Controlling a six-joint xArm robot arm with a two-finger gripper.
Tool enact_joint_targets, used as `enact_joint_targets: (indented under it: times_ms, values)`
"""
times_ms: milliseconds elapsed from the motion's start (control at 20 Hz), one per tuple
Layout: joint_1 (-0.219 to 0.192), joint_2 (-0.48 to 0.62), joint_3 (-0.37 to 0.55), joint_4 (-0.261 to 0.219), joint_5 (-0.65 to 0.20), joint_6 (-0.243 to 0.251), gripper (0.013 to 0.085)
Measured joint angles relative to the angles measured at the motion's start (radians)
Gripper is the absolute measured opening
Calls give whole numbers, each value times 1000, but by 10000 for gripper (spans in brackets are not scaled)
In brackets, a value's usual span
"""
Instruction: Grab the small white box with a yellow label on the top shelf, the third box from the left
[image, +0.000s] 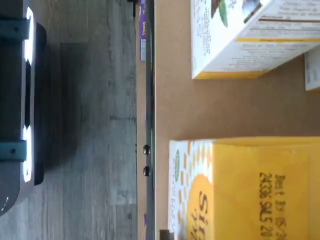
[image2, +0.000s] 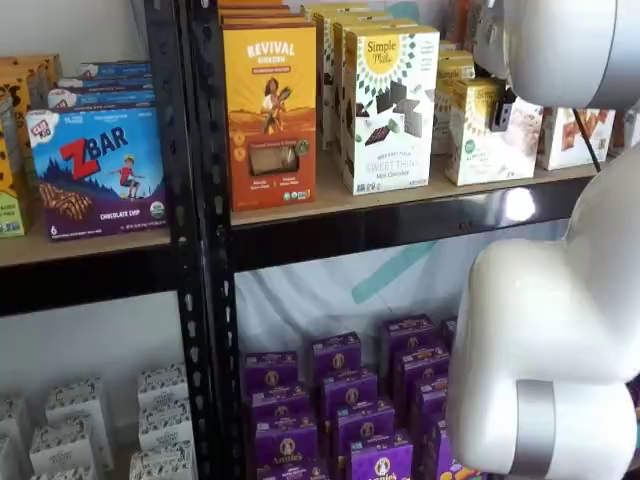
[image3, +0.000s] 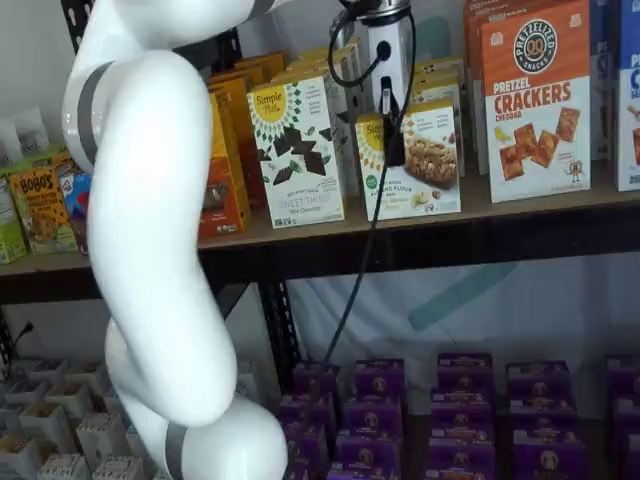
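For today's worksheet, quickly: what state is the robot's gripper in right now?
Gripper: cannot be told; its black fingers hang in front of the small white box on the top shelf, with no clear gap or grip visible.

Looks like a mock shop aisle set up for robot trials. Black perforated uprights (image2: 190, 230) carrying tan boards, each fronted by a glossy black beam (image3: 420, 245). Stocked in neat facings with retail cartons: ZBAR boxes (image2: 98, 172), an orange Revival box (image2: 270, 115), pretzel crackers (image3: 536, 100), rows of purple boxes (image2: 345, 410) lower down (all fronts turned outward, as on a store shelf). Grey wood-look flooring (image: 90, 120) beneath, and a white robot arm (image3: 150, 230) standing before the shelving.
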Motion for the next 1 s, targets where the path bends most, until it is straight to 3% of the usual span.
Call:
enact_joint_targets:
  times_ms: [100,300,1000]
  values:
    - [-2,-1,0,4,0,-2,530]
    - [-5,-5,2,9,-2,-4,410]
    - [-25,-46,15,35,45,-16,410]
